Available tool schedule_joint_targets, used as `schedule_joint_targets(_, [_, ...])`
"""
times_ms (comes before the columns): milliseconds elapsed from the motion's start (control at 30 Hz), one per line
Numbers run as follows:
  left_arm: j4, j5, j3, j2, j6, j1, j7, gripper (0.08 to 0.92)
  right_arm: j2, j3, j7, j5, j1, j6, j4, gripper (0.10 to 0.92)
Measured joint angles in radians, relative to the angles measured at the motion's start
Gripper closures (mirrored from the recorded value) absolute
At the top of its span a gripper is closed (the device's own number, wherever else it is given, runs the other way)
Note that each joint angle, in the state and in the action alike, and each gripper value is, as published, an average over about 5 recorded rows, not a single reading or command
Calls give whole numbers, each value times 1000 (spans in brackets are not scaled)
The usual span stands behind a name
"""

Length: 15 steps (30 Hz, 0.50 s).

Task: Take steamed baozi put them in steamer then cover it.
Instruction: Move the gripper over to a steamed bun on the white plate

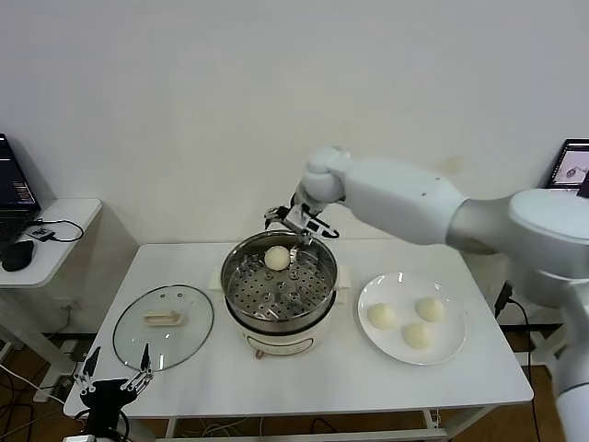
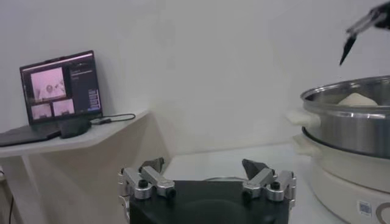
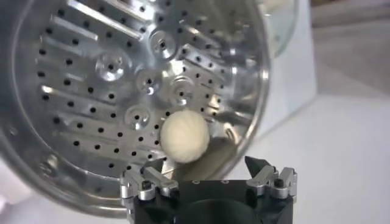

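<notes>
Now my right gripper (image 1: 296, 221), fingers apart, hovers over the steamer (image 1: 279, 282) with one bun (image 1: 277, 258) inside, so I next fetch a bun (image 1: 382, 316) from the plate (image 1: 454, 345); left gripper (image 1: 114, 376), fingers apart, waits off the bench (image 1: 304, 378).

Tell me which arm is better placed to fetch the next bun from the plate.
Right. The right gripper hovers open over the steamer, beside the plate holding three buns. The left gripper is raised in front of the lid.
</notes>
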Motion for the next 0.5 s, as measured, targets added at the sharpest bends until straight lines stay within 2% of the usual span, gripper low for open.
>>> schedule_joint_targets(267, [-2,-2,12,17,0,-4,-2,177,-221,3,-55,74,35,-223,186,203])
schedule_joint_targets(500, [16,-16,0,37,-1,-20,-2,177,-404,10,-84,81,8,-338,289,203])
